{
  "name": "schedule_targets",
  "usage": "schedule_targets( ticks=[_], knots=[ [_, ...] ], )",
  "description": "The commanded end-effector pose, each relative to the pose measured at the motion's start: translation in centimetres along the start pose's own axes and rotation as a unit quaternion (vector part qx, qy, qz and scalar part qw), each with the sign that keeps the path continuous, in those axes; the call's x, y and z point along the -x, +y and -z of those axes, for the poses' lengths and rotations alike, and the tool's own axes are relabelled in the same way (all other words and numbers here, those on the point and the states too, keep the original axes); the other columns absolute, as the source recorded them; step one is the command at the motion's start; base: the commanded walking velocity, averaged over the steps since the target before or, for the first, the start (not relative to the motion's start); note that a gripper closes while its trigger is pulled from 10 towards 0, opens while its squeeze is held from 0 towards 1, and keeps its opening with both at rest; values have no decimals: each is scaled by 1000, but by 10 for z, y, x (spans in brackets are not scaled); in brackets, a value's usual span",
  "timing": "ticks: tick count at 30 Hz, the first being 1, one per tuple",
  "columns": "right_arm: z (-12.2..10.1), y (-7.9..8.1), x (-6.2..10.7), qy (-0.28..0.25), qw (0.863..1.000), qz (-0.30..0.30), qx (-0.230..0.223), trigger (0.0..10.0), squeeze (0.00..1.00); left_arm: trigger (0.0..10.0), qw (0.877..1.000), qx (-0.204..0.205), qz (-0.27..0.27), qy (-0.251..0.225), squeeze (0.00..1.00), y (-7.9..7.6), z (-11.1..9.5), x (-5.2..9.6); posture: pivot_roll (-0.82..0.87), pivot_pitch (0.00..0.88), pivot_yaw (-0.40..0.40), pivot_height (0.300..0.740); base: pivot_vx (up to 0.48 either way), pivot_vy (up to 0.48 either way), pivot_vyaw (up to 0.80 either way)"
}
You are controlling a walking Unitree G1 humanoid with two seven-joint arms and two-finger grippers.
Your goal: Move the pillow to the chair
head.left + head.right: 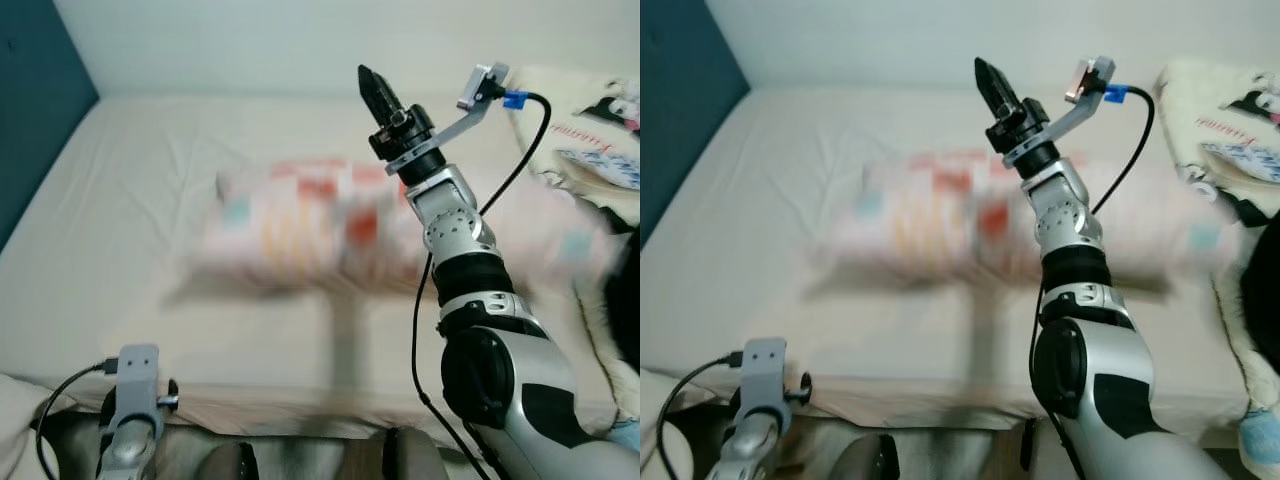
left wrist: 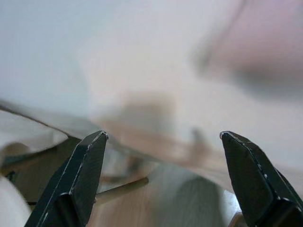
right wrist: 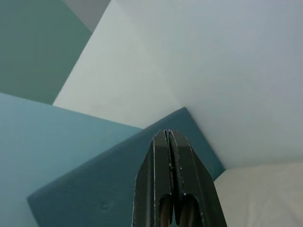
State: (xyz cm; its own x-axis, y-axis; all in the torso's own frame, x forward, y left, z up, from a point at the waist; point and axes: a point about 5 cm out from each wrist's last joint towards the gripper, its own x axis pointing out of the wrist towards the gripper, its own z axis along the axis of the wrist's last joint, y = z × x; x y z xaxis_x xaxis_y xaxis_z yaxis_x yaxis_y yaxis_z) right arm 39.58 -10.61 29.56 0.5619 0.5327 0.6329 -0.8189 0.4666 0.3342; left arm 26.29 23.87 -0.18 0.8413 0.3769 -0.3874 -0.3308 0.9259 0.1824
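A long pillow (image 1: 300,225) with pink, orange and pale blue patches is in the air over the middle of the bed, blurred in both eye views. My right arm is raised above it, and the right gripper (image 1: 376,93) points up toward the wall, shut with nothing between its fingers (image 3: 169,189). The pillow is below and behind that arm. Low at the bed's near edge hangs my left arm (image 1: 135,400). In the left wrist view the left gripper (image 2: 163,182) stands open, facing the bed's edge.
The bed's white sheet (image 1: 130,200) fills the scene, with a teal headboard (image 1: 30,110) on the left and a white wall behind. A cream blanket with printed cartoon figures (image 1: 590,130) lies at the right. A dark object (image 1: 625,300) sits at the right edge.
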Motion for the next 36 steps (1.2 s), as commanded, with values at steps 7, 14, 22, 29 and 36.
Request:
schedule_targets(
  ticks=[7, 14, 22, 29, 36],
  knots=[
    [15, 8, 2, 32, 999, -5, 8, 0, 0, 10000, 999, 16, -11, 34, 0, 1, 18, 4, -5, 47, 26, 671, 0, 0, 0],
    [69, -16, 33, 208, 964, 134, 97, 10000, 0, 10000, 999, 11, -3, 44, 0, -4, 25, 6, -13, 58, 32, 686, 0, 0, 0],
    [91, -30, 68, 242, 946, 207, 67, 10000, 0, 10000, 999, 10, 0, 43, 0, -4, 26, 6, -14, 68, 37, 666, 0, 0, 0],
    [94, -34, 78, 238, 943, 229, 43, 10000, 0, 10000, 999, 5, 6, 43, 0, -5, 27, 6, -22, 76, 40, 641, 0, 0, 0],
    [109, -41, 103, 250, 928, 275, 19, 10000, 0, 10000, 999, 6, 5, 40, 0, -4, 27, 7, -20, 82, 38, 611, 0, 0, 0]
  ],
)
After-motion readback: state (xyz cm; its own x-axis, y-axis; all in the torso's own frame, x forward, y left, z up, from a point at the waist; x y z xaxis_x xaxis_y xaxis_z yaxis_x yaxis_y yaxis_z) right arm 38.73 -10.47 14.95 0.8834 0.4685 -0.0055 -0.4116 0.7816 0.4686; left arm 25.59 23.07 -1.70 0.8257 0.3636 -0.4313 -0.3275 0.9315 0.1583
